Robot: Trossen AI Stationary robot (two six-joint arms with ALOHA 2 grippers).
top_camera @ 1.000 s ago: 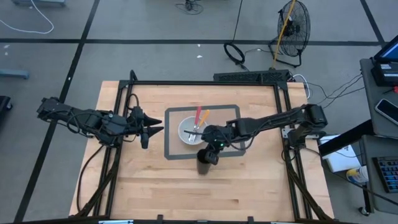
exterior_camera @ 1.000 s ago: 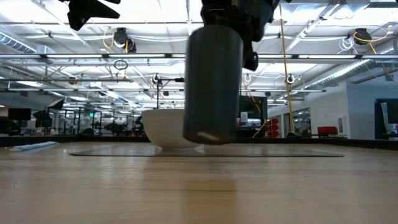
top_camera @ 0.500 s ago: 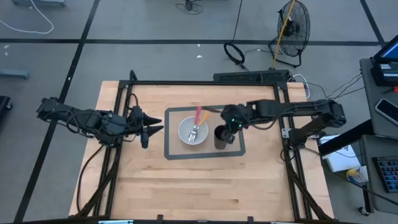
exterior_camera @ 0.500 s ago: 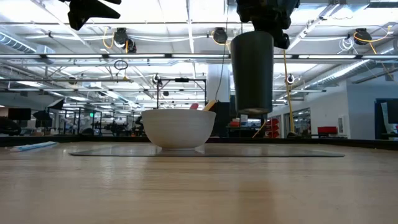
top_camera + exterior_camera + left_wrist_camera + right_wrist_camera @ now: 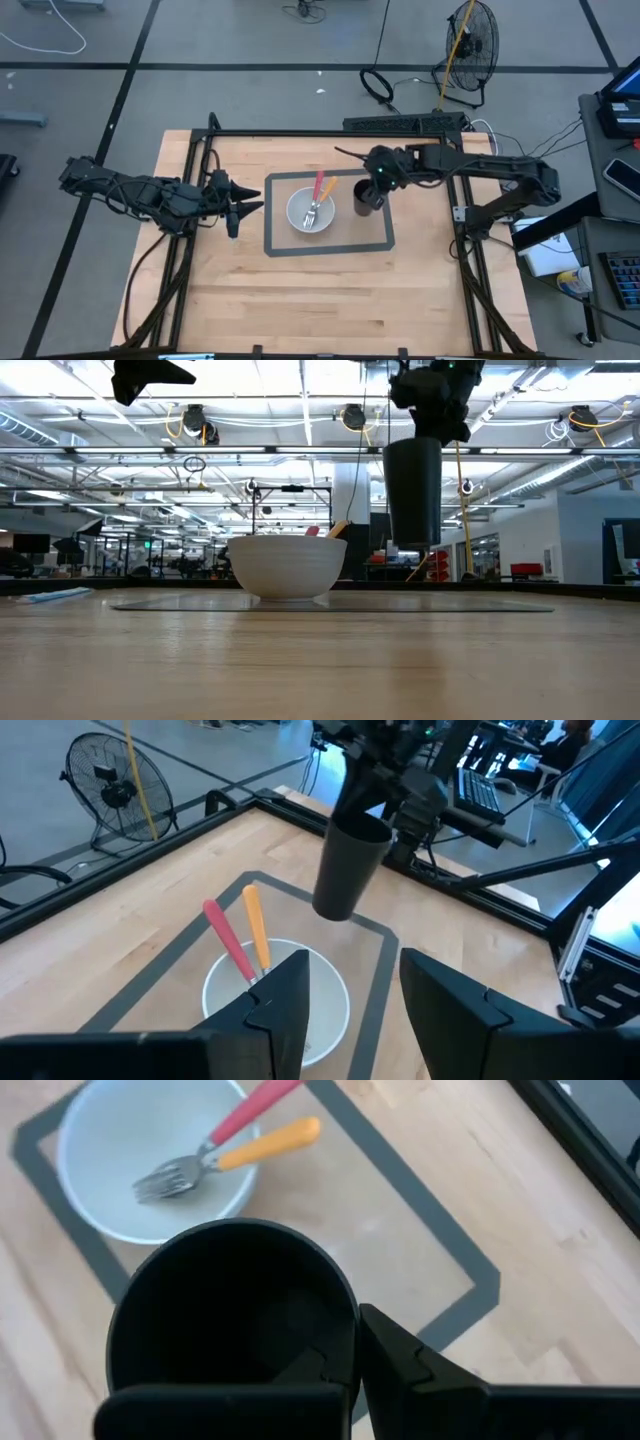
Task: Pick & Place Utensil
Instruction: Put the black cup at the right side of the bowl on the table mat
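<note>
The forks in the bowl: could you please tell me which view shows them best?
Right wrist view: the forks lie unobstructed, tines visible. Left wrist view shows mostly handles, high view shows them small, low view only handle tips above the bowl rim.

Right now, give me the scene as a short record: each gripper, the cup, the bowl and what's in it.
right gripper: shut on the dark cup's rim, above the mat
dark cup: upright, lifted clear of the table, beside the bowl
white bowl: on the grey-bordered mat
bowl contents: red-handled utensil, orange-handled fork
left gripper: open, hovering left of the mat, holding nothing
</note>
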